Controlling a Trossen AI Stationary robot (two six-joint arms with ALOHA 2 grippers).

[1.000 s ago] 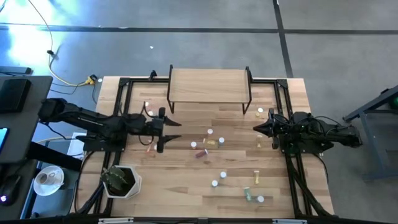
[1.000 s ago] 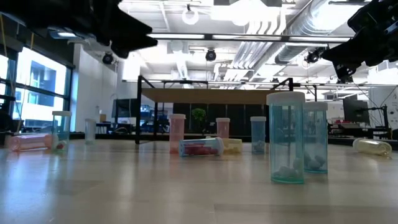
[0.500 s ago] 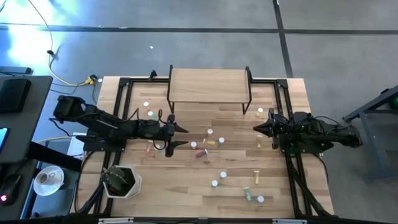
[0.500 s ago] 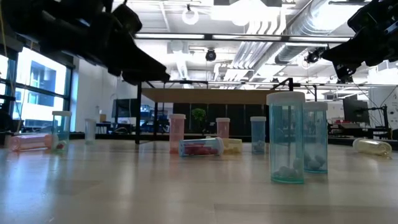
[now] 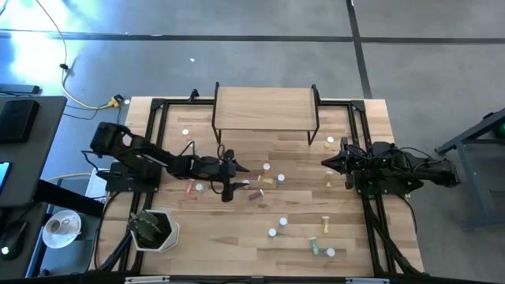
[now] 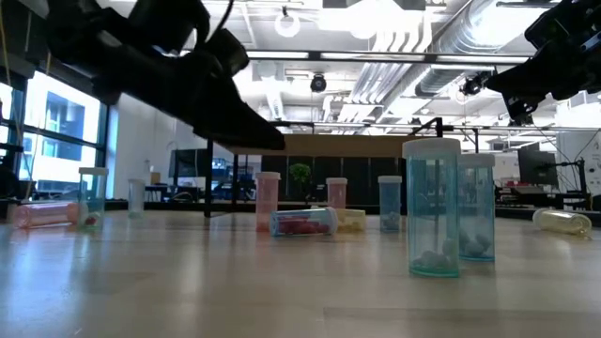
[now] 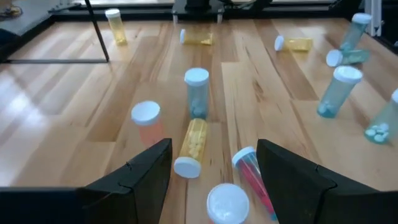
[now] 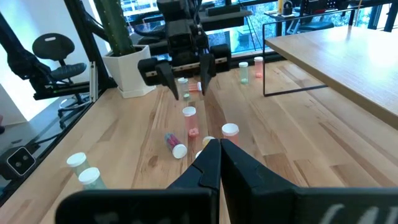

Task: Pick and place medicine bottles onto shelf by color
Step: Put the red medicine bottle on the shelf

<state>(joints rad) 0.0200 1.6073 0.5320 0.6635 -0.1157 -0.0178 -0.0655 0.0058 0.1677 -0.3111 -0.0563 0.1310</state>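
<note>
Right now, from where I stand:

Left gripper (image 5: 234, 177): reaching out over the middle of the table, above the cluster of bottles, fingers about half open with nothing between them.
Below it: a pink bottle (image 7: 148, 122) standing upright, a yellow bottle (image 7: 192, 147) lying on its side, a red bottle (image 7: 251, 178) also lying down, and a blue-grey bottle (image 7: 197, 93) upright just beyond.
Right gripper (image 5: 326, 162): hanging by the right side of the table, fingers pressed together, empty.
Shelf (image 5: 265, 107): at the far edge of the table, its top bare wood.
Other medicine bottles: scattered over the table; two green ones (image 6: 433, 208) stand upright near the front, and one lies at the right (image 6: 562, 221).
Plant pot (image 5: 154, 229): near the left front corner.
</note>
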